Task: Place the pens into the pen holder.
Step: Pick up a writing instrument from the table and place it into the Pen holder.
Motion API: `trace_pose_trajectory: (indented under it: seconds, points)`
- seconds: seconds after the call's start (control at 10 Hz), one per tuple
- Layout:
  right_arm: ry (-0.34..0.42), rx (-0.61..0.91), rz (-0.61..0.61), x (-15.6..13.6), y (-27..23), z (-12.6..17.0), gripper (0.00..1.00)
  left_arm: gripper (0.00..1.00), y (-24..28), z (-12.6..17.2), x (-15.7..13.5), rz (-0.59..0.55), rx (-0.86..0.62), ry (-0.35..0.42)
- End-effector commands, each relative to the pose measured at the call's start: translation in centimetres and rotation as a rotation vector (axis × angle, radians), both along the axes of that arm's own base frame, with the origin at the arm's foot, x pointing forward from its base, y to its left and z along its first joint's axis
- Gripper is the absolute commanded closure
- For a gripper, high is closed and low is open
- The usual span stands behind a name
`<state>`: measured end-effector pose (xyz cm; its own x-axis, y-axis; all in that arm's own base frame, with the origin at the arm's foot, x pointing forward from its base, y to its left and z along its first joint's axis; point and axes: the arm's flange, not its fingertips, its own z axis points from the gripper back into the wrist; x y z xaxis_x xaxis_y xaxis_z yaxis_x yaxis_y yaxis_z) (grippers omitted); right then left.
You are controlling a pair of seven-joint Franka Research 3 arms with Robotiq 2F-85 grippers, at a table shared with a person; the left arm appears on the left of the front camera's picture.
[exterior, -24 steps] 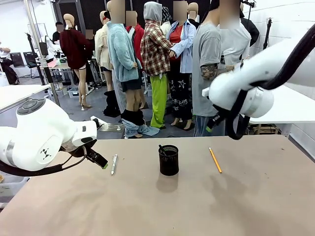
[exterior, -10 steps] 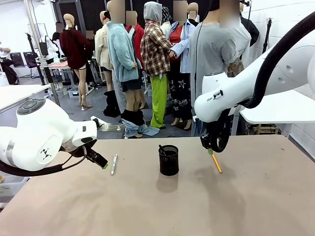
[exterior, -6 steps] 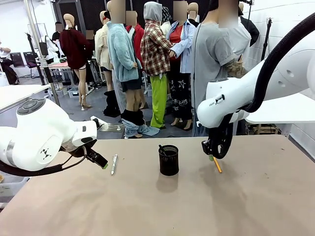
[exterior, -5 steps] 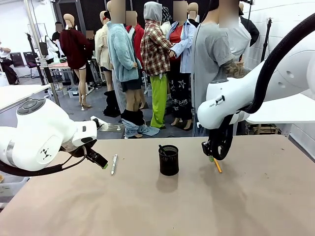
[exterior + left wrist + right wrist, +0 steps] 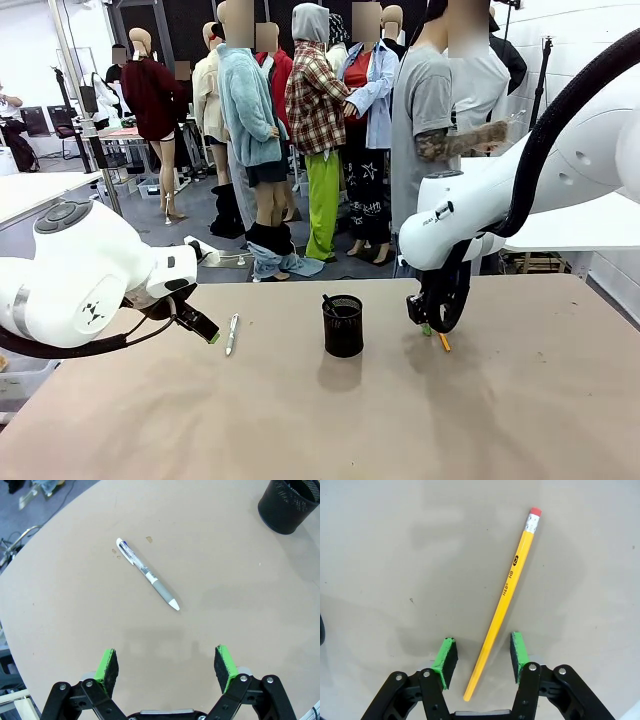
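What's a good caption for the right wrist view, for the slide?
Right gripper, jaws open, straddles the near end of the yellow pencil lying flat on the tan table, not yet closed on it.

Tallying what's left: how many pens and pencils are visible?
3. White pen on the table before the left gripper; yellow pencil lying between the right gripper's pads; dark pen in the pen holder, which may hide more.

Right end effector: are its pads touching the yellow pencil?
Apart. In the right wrist view the yellow pencil lies between the right end effector's green pads, with bare table showing on both sides.
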<state>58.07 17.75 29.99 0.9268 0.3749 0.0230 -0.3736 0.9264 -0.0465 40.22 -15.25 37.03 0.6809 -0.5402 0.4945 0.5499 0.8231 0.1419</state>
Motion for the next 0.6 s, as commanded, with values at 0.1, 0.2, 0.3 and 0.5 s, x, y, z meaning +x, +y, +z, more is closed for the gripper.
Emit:
trace_pose_trajectory:
  seconds: [0.1,0.2,0.3,0.5]
  points:
    - [-0.018,0.016,0.006,0.04,-0.04,-0.15,1.00,0.00,0.18,0.08,0.03,0.004,-0.003,-0.001]
    - [-0.023,0.010,0.001,0.27,-0.37,0.35,1.00,0.00,0.18,0.08,0.03,0.004,-0.003,-0.001]
    - [-0.009,0.015,0.007,0.39,-0.42,0.42,1.00,0.00,0.18,0.08,0.03,0.004,-0.003,-0.001]
    - [0.012,0.019,0.029,0.63,-0.46,0.35,1.00,0.00,0.18,0.08,0.03,0.004,-0.003,-0.001]
